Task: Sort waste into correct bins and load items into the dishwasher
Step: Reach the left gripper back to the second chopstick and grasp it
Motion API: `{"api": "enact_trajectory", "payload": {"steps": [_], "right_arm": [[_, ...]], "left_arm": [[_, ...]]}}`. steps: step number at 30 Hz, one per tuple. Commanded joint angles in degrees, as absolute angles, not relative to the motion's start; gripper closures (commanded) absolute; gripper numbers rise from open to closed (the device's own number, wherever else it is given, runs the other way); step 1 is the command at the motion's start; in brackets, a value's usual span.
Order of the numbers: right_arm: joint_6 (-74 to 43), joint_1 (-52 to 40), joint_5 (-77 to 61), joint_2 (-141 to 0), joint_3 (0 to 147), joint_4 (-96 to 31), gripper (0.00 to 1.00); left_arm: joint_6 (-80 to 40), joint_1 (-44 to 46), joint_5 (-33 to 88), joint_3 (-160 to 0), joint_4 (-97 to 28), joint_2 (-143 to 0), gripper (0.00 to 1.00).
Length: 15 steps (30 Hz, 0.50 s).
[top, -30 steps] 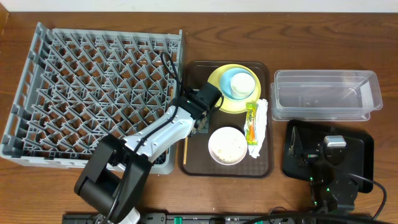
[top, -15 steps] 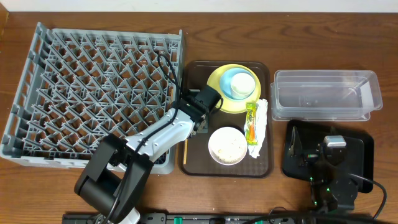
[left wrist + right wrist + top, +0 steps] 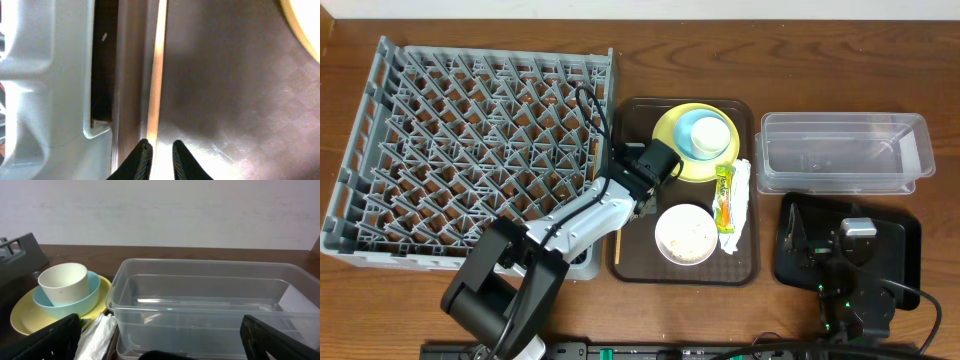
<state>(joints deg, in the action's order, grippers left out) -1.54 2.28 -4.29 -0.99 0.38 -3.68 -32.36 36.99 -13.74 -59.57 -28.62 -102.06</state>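
Observation:
My left gripper [image 3: 636,207] is low over the left side of the brown serving tray [image 3: 640,268], right beside the grey dishwasher rack [image 3: 470,150]. In the left wrist view a thin wooden chopstick [image 3: 156,75] runs straight down between the nearly closed fingertips, but the gripper [image 3: 160,152] is not yet shut on it. The yellow plate [image 3: 672,150] carries the light blue bowl [image 3: 692,145] with the white cup [image 3: 708,129] inside. A white bowl [image 3: 686,233] holds rice scraps. The sachet [image 3: 724,196] lies on the napkin [image 3: 739,205]. My right gripper [image 3: 160,330] stands wide open, facing the clear tub [image 3: 200,310].
The clear tub [image 3: 845,152] sits at the right, with the black tray [image 3: 905,245] in front of it under my right arm. The rack wall [image 3: 45,75] stands close on the left of the chopstick. The plate's rim [image 3: 305,20] lies off to its right.
The left gripper has crept slightly right along the tray's left edge and closed a little more. My right arm has not moved.

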Motion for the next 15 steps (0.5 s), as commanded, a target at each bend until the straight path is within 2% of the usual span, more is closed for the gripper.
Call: {"api": "enact_trajectory", "payload": {"steps": [1,15], "right_arm": [[-2.31,1.43,-4.56,-0.71,0.32,-3.9,0.01],[-2.31,1.43,-4.56,-0.71,0.32,-3.9,0.01]], "left_arm": [[-33.76,37.1,-17.65,-58.22,-28.75,-102.78,0.81],[-34.39,37.8,-15.09,-54.3,-25.19,-102.78,0.81]]}}
